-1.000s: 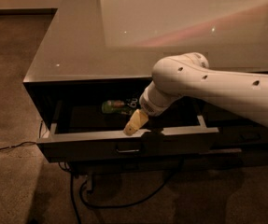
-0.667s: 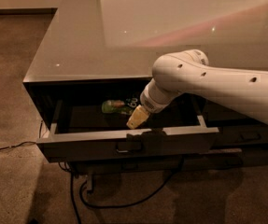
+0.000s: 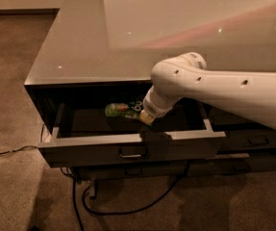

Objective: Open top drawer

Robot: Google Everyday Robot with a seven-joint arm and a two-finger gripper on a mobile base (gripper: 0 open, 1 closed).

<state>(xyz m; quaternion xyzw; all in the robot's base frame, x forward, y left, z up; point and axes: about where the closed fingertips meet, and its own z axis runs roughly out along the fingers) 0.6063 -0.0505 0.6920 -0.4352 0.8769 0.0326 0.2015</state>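
The top drawer (image 3: 94,148) stands pulled well out from under the glossy counter, its dark grey front facing me with a small loop handle (image 3: 132,153) at centre. A green packet (image 3: 120,110) lies inside at the back. My white arm reaches in from the right and bends down over the open drawer. The gripper (image 3: 147,117) shows only as a yellowish tip, above the drawer's inside and just behind its front edge, next to the packet and well above the handle.
A counter with a shiny top (image 3: 128,28) covers the cabinet. More drawers (image 3: 257,138) sit to the right, behind the arm. Black cables (image 3: 128,206) trail on the speckled floor (image 3: 12,81) under the cabinet and off to the left.
The gripper has moved down and drawn back from the drawer's front edge, towards the packet. The drawer stays open at the same extent.
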